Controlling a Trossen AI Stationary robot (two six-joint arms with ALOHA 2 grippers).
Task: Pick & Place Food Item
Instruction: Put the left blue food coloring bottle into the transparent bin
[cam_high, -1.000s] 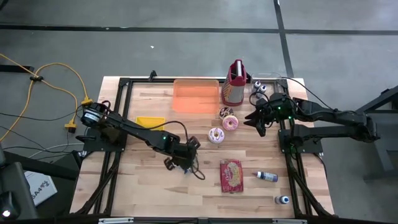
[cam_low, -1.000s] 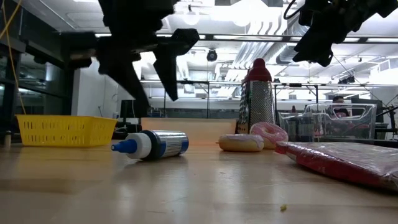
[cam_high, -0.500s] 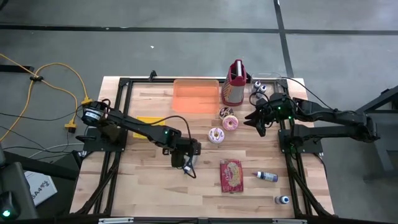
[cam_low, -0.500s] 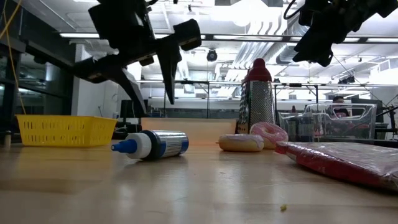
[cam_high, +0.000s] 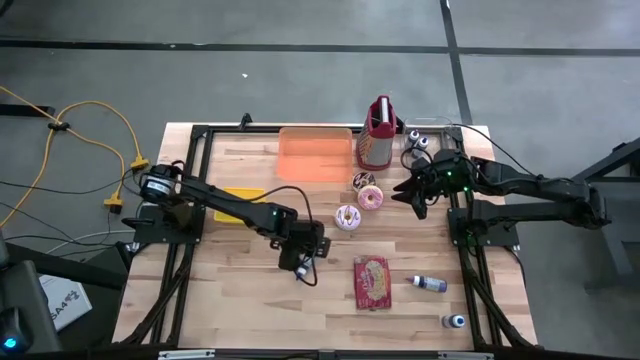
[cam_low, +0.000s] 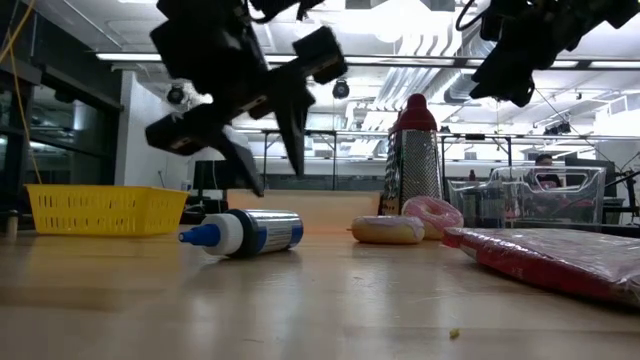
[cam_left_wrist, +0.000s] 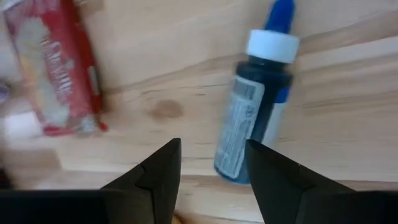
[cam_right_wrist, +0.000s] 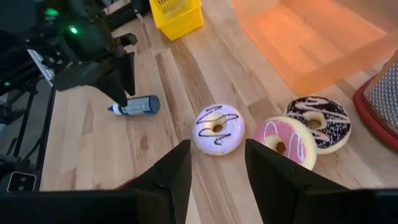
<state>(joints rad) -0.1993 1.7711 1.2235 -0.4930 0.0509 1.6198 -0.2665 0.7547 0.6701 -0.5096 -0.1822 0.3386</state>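
The left gripper (cam_high: 300, 262), jaws apart, hung above the blue-capped bottle (cam_left_wrist: 255, 121); it should centre over the barrel before descending. The right gripper (cam_high: 410, 199), jaws apart, waited near the donuts.

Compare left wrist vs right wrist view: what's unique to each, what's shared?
Left wrist only: the red packet's front; the right shows just its edge.
Right wrist only: three donuts, white, pink and chocolate; the orange tray; the yellow basket; the left gripper above the bottle.
Both: the blue bottle lying on the wooden table.
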